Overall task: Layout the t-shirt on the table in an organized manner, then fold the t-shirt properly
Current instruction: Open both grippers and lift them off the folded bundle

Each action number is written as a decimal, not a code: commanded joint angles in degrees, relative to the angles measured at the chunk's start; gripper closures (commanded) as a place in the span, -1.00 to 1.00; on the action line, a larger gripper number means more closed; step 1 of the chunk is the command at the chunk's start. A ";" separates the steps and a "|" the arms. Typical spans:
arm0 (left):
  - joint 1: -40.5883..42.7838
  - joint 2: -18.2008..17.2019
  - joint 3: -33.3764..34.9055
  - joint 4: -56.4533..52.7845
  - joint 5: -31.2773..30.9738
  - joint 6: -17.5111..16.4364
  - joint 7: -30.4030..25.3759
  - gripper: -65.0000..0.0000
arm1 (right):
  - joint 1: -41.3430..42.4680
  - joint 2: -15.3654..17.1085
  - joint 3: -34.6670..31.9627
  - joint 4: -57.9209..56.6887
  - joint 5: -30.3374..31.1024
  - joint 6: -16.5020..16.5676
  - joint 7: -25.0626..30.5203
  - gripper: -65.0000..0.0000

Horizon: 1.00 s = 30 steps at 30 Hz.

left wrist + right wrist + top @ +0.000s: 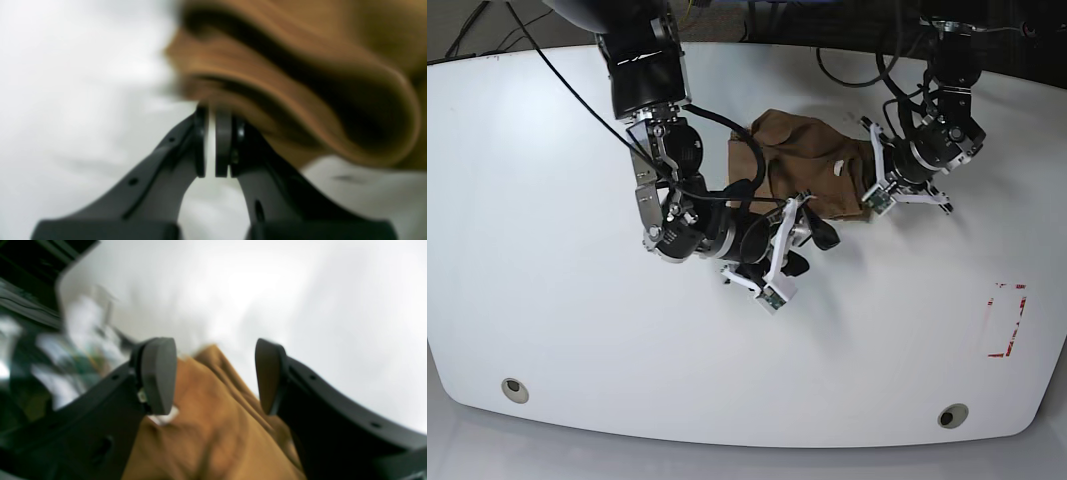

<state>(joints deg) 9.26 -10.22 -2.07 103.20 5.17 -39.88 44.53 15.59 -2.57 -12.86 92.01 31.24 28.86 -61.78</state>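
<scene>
The t-shirt (802,165) lies bunched at the far middle of the table (547,330) (layout is barely begun). The left gripper (210,113) is shut above it, empty; the right gripper (215,373) gapes wide over cloth, holding nothing. Next, I judge: close, then spread apart.

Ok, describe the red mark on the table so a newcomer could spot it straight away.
Start with the white table, then go to its edge on the base view's right, below the tan-brown t-shirt. The red dashed rectangle lies there, the only coloured marking; the two round grey holes sit nearer the front.
</scene>
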 commanded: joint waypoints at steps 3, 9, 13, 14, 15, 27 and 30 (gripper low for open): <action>-1.65 -1.17 -1.14 1.29 -0.47 -0.12 -0.80 0.92 | 2.12 0.85 0.95 0.70 1.33 0.37 1.34 -0.10; -3.41 -2.05 -5.01 1.37 -0.47 -0.12 -0.89 0.92 | 2.47 2.08 3.24 0.70 1.33 0.46 1.34 -0.10; -6.14 -2.13 -9.32 1.37 -0.47 -0.12 -1.06 0.92 | 2.38 3.05 4.20 0.61 1.33 0.46 1.69 -0.09; -7.19 -2.13 -10.55 1.55 -0.47 -0.12 -1.06 0.92 | 2.30 3.58 4.38 0.61 1.33 0.46 2.13 -0.09; -8.16 -2.13 -11.96 2.17 -0.47 -0.12 -1.06 0.93 | 2.30 4.19 4.38 0.61 1.33 0.46 2.48 -0.09; -13.43 2.09 -20.75 5.77 -0.38 -0.12 -5.46 0.93 | -0.61 9.12 4.20 0.52 1.33 0.37 7.76 0.60; -12.03 3.49 -18.73 5.77 -0.38 -0.12 -9.50 0.93 | -1.13 9.65 4.12 0.52 1.24 0.19 7.84 0.76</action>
<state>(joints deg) -2.81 -7.20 -21.87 107.83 5.56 -40.03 38.26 13.45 6.72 -8.84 91.64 31.38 28.91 -55.68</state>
